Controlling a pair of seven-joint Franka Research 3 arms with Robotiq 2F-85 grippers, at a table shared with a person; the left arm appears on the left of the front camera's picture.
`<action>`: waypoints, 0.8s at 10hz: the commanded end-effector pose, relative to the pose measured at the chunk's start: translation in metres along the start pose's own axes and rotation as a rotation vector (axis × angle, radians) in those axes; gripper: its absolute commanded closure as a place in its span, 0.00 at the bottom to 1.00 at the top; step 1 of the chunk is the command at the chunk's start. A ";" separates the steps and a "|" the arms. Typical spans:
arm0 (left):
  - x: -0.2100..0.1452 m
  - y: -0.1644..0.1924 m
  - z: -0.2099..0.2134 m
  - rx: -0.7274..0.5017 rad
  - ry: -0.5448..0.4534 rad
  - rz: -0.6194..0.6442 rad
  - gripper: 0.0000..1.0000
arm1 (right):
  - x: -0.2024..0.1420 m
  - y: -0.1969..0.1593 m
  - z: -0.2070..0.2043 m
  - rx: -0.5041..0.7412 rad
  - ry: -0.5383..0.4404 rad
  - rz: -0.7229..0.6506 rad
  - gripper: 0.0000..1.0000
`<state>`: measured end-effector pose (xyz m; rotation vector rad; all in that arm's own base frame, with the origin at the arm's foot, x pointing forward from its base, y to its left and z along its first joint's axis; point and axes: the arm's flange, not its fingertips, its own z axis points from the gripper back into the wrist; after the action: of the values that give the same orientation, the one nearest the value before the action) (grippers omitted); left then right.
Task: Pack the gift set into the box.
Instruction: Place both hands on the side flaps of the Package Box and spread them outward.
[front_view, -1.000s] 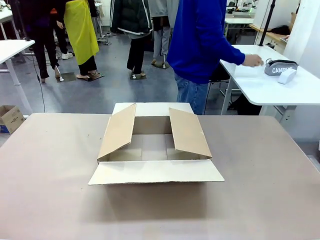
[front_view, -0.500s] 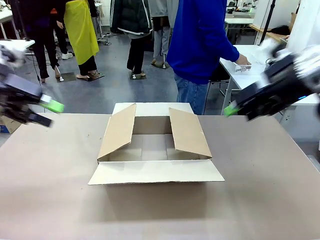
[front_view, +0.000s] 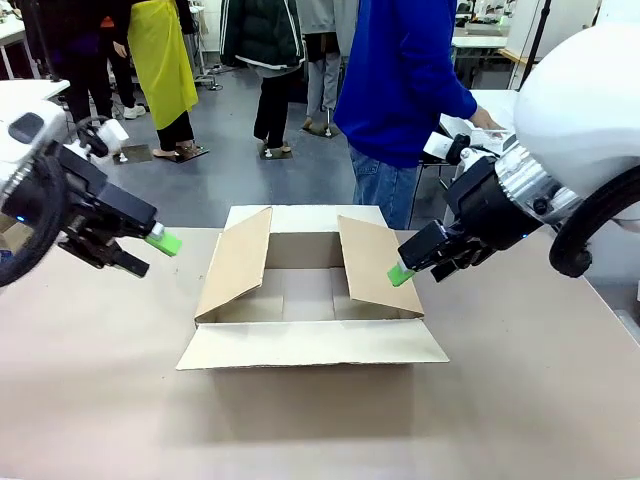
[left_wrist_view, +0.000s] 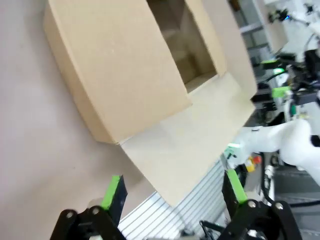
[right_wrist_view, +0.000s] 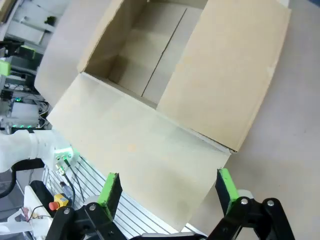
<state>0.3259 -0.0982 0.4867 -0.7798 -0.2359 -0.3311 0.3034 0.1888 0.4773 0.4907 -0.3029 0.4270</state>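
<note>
Either side of the empty, open-flapped box (front_view: 300, 345), left gripper (left_wrist_view: 172, 180) and right gripper (right_wrist_view: 168, 177) hover wide open, nothing packed yet

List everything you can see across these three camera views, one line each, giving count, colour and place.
Wide flat beige-brown table: one, beige-brown, spanning the foreground.
Shallow brown corrugated cardboard box: one, brown, middle of the table, four flaps open.
Person in a blue top: one, blue, standing at the far side behind the box.
Left gripper: one, black with green pads, open, left of the box.
Right gripper: one, black with green pads, open, by the box's right flap.
</note>
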 end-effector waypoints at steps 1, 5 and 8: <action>-0.005 -0.002 0.012 -0.013 -0.015 -0.015 0.00 | 0.000 -0.004 0.006 -0.024 -0.003 -0.027 0.00; 0.039 -0.085 -0.027 0.247 0.137 -0.166 0.00 | 0.001 -0.005 0.002 -0.010 -0.006 -0.011 0.00; 0.059 -0.116 -0.056 0.330 0.254 -0.248 0.00 | 0.018 -0.001 0.006 0.128 -0.074 -0.339 0.00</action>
<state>0.3262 -0.2332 0.5421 -0.4068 -0.1687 -0.5982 0.3124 0.1798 0.4836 0.6135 -0.2659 0.2425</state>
